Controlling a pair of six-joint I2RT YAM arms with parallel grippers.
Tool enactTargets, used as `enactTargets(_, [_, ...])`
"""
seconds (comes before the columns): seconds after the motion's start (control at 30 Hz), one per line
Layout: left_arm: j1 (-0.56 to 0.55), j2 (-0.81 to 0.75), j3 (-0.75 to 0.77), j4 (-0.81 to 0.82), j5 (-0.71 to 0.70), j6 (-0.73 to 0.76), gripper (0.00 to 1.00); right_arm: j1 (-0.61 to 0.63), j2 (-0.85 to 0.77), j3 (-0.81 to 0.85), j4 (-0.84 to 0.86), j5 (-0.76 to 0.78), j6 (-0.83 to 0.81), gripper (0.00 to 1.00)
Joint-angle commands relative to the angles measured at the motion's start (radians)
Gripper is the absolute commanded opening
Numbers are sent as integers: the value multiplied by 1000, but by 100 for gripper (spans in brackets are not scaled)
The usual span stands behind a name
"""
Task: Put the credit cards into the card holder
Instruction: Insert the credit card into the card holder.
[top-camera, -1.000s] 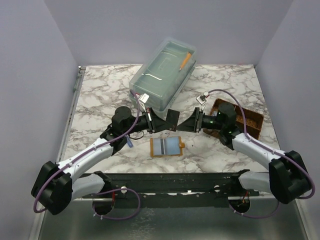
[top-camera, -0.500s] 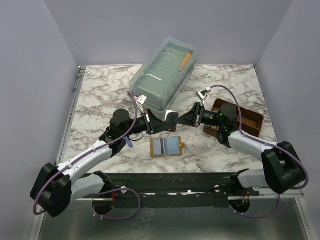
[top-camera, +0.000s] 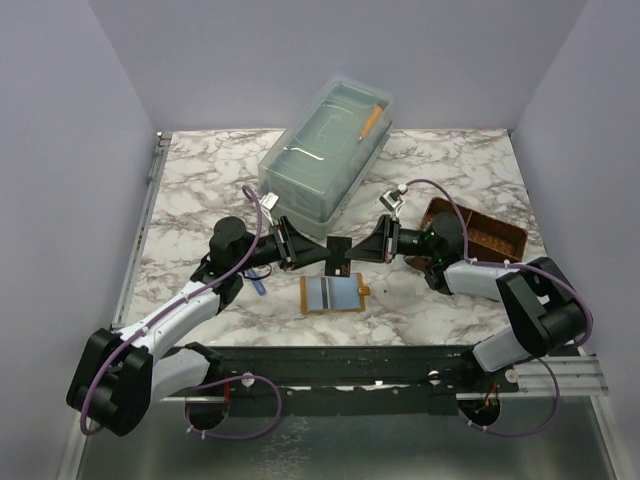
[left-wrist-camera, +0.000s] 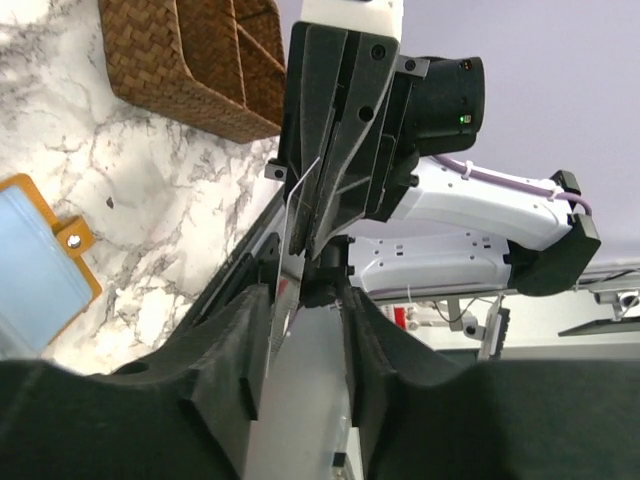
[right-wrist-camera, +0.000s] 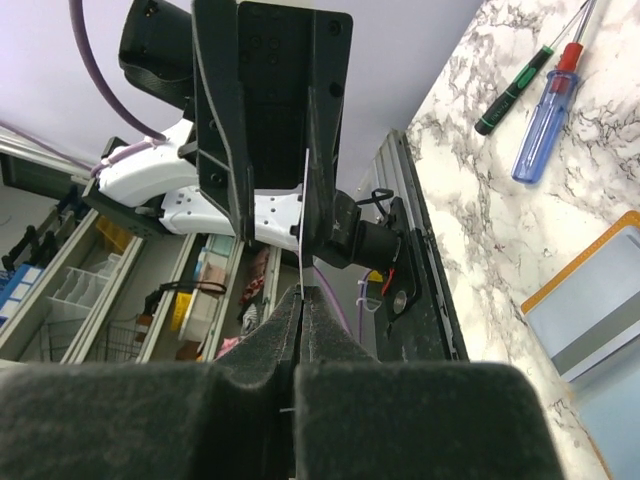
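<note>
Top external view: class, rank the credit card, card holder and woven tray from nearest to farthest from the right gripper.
1. Credit card: pinched in the right gripper itself, held aloft.
2. Card holder: lying open, just towards the arm bases.
3. Woven tray: farthest, off to the right side.

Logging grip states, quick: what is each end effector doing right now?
Left end effector: open, fingers either side of the credit card.
Right end effector: closed, holding the credit card.

left claw (top-camera: 324, 251) + right claw (top-camera: 352, 250) | drawn together | now meeting at credit card (top-camera: 337, 247)
</note>
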Motion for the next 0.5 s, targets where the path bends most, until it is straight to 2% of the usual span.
enactTargets(0.0, [2,30,12,22,69,16,35,15,45,12,113,-43,31,0])
enactTargets(0.17, [3,60,-3,21,77,26,34,22,97,22,174,-45,63,0])
enactTargets(0.2, [4,66,-5,21,79,32,29,23,108,25,179,-46,67,0])
enactTargets(0.27, [10,70,-11,13,79,50,11,26,123,25,175,-53,66,0])
enactTargets(0.33, [27,67,-16,-84,59,86,0,26,126,19,103,-54,34,1])
enactTargets(0.4, [44,61,2,-285,17,188,0,26,111,19,-81,-20,-69,14])
enactTargets(0.47, [50,57,33,-488,-53,320,0,26,91,17,-279,33,-192,34])
